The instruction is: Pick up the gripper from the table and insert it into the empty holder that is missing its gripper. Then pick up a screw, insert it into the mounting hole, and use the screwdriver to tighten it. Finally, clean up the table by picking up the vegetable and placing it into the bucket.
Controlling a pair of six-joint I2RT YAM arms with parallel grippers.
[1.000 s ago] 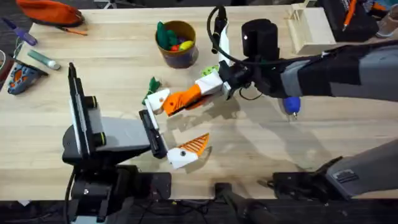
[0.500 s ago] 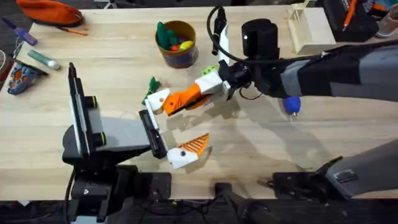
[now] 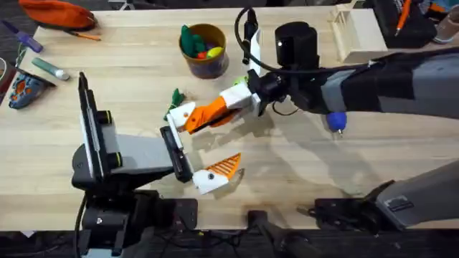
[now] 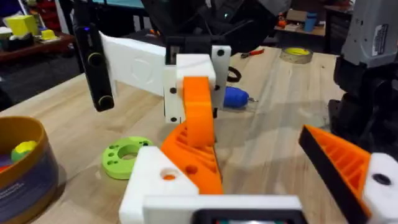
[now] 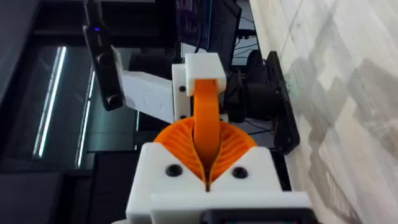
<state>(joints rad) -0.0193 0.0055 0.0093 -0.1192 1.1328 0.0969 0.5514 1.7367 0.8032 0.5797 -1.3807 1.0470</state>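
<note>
Screwdriver (image 4: 236, 98) behind right fingers (image 5: 206, 149); overhead adds bucket (image 3: 204, 50).

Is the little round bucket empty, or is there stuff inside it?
Not empty. From overhead, the bucket holds colourful toys: a green piece, plus red and yellow bits showing over its tan rim.

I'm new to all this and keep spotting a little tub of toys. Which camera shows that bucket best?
The overhead view: the whole bucket shows there, tan rim, dark body and colourful toys inside, standing near the table's far edge. The left wrist view catches only part of its rim and wall at the frame's edge.
</note>
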